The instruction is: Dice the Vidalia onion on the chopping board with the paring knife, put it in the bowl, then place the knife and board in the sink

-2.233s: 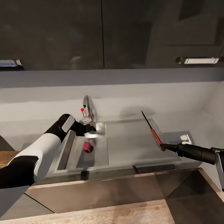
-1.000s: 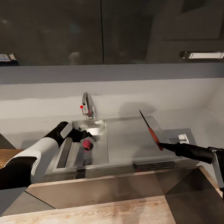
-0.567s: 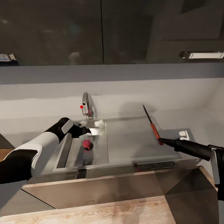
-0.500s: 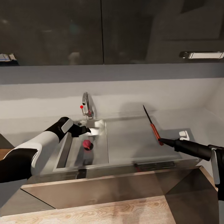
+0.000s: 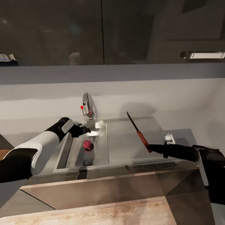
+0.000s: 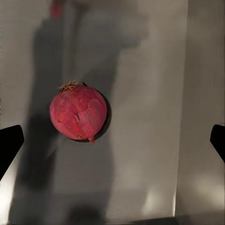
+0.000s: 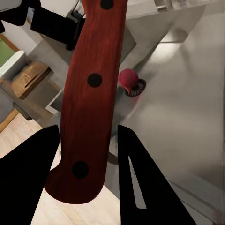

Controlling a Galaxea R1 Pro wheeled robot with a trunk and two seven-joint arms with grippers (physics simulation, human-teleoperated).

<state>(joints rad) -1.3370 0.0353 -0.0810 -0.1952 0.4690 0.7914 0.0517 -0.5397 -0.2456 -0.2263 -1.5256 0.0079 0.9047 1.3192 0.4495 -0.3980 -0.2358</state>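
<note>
1. The onion (image 5: 87, 145) is a red round thing sitting on the floor of the sink (image 5: 103, 159) basin, left part, not touched by anything.
2. The left gripper (image 5: 83, 129) hangs just above and to the far side of the onion, fingers spread wide; in the left wrist view the onion (image 6: 78, 112) sits between the two fingertips (image 6: 9, 145) with clear gaps.
3. The right gripper (image 5: 152, 147) is pinching the paring knife (image 5: 137, 134) by the handle end, blade pointing far-left over the drainboard.
4. The tap (image 5: 87, 106) stands at the far edge of the basin.
</note>
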